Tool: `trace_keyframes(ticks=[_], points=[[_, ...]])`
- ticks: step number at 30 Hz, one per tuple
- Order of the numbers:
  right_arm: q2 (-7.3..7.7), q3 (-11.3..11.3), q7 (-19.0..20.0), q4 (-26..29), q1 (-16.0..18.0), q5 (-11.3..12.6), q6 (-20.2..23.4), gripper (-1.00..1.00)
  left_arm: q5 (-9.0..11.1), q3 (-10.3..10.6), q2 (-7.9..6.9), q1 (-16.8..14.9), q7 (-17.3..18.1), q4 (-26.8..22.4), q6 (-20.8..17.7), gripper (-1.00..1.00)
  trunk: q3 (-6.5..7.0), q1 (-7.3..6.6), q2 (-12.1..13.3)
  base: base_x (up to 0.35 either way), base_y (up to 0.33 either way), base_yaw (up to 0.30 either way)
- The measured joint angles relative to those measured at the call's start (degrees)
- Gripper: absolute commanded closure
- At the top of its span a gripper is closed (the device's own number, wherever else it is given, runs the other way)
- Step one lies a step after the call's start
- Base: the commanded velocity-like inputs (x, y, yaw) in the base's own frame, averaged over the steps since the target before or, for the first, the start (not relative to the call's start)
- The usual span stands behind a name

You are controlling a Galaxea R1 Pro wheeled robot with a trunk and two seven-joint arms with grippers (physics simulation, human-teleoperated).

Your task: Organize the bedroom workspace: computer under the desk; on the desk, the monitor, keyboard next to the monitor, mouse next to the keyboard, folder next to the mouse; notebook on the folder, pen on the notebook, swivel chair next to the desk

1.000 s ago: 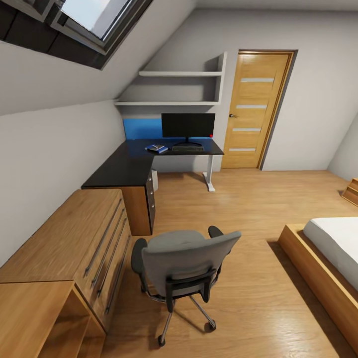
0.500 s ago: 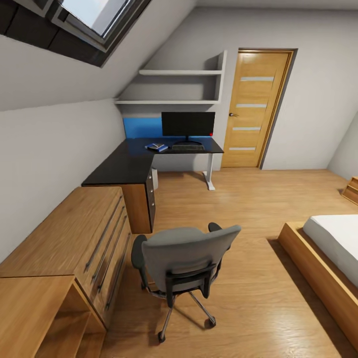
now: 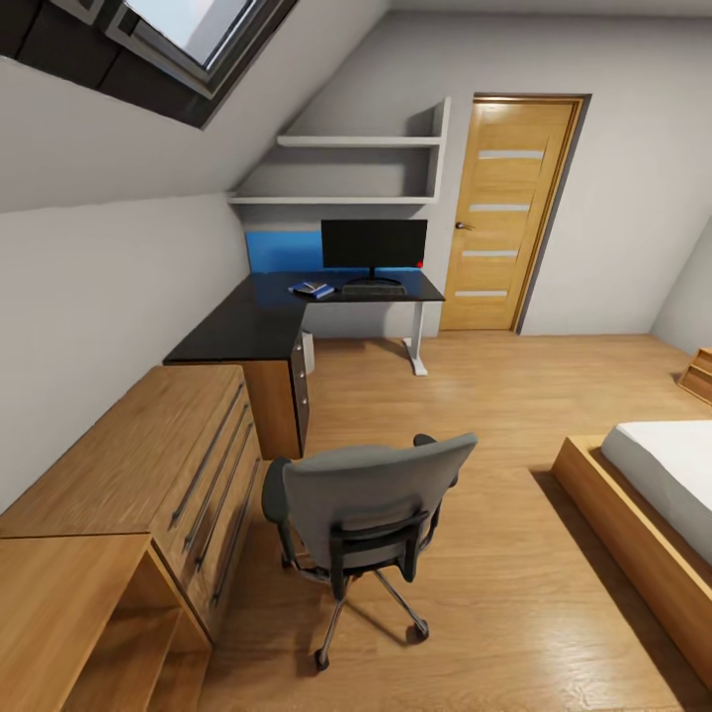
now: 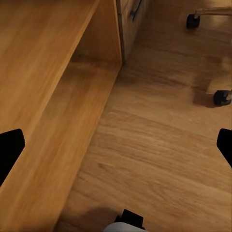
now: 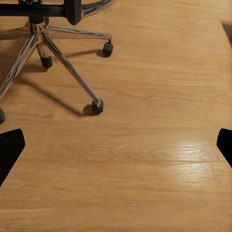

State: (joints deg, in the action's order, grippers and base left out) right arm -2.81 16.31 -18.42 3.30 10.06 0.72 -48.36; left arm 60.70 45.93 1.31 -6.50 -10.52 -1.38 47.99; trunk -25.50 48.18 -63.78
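Two black fingertips of the left gripper [image 4: 116, 145] sit at opposite edges of the left wrist view, spread wide with nothing between them, over the wood plank floor [image 4: 159, 145] beside the low light-wood cabinet [image 3: 129, 485]; two black castors show in that view.

In the head view, going left to right: the light-wood cabinet against the left wall; the large L-shaped desk with glossy black top [image 3: 247, 331] in the far corner, blue panel behind it; a bit of the pale grey-white tower computer [image 3: 309, 353] shows under the desk beside the drawer unit; on the desktop the flat blue folder [image 3: 312, 290], something small on top that I cannot tell apart, then the slim keyboard [image 3: 374, 291] in front of the wide black monitor [image 3: 374, 245]; wooden door [image 3: 509, 213]; white-mattress bed [image 3: 663, 485] at the right.

The grey padded swivel chair [image 3: 364, 504] stands mid-floor, back toward the camera, well apart from the desk.

Against the earlier frames the whole view has shifted slightly; chair a little higher in the frame, room otherwise unchanged.

Right gripper [image 5: 116, 145]: fingertips at opposite edges, wide apart, empty, over floor near the chair's chrome base.
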Motion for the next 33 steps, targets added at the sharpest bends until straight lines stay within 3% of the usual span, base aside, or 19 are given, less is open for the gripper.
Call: trace_keyframes(ticks=[29, 31, 33], points=[[0.00, 0.00, 0.00, 0.00, -0.02, -0.01, 0.35, -1.00, 0.09, 0.17, 0.09, -0.01, -0.05, 0.00, -0.16, -1.00, -5.21, 6.37, -11.64, 0.000, 0.000, 0.000], [0.00, 0.00, 0.00, 0.00, -0.02, -0.01, 0.35, -1.00, 0.06, 0.23, 0.14, -0.01, -0.08, 0.00, -1.12, -1.00, -5.57, 6.81, -12.44, 0.000, 0.000, 0.000], [0.10, -0.01, 0.00, 0.00, -0.02, 0.00, 0.35, -1.00, -0.03, 0.30, 0.15, 0.00, -0.03, -0.06, -4.81, -1.00, -5.93, 7.25, -13.24, 0.000, 0.000, 0.000]])
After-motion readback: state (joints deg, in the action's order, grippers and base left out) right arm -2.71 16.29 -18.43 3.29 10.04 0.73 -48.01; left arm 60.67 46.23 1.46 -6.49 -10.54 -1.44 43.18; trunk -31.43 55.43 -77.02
